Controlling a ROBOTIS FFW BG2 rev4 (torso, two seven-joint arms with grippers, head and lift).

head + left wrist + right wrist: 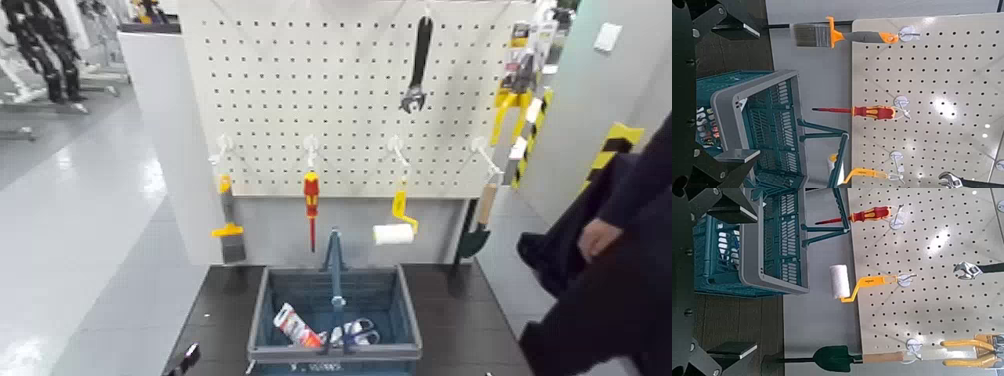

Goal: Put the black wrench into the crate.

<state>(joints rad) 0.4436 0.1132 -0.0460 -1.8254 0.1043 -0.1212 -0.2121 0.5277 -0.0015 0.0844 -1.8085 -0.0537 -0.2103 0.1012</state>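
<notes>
Nearest you, your left gripper [750,94] waits, jaws apart, at the table's [225,310] left edge. Your right gripper [738,286], also open and empty, faces the pegboard [300,100]. Your wrench [418,65] hangs high there, jaw head down, above the crate [395,352].

The wrench [418,68] is long and slim, with a black handle and a silvery adjustable head. It hangs upright, head down, from a hook high on the pegboard [270,70], above and apart from the crate [337,312]. The crate is a blue-grey plastic basket with slatted sides, a thick rim and a centre handle standing upright. It sits level on the dark worktop [220,300], open at the top, with a white-and-orange tube [296,326] inside.
</notes>
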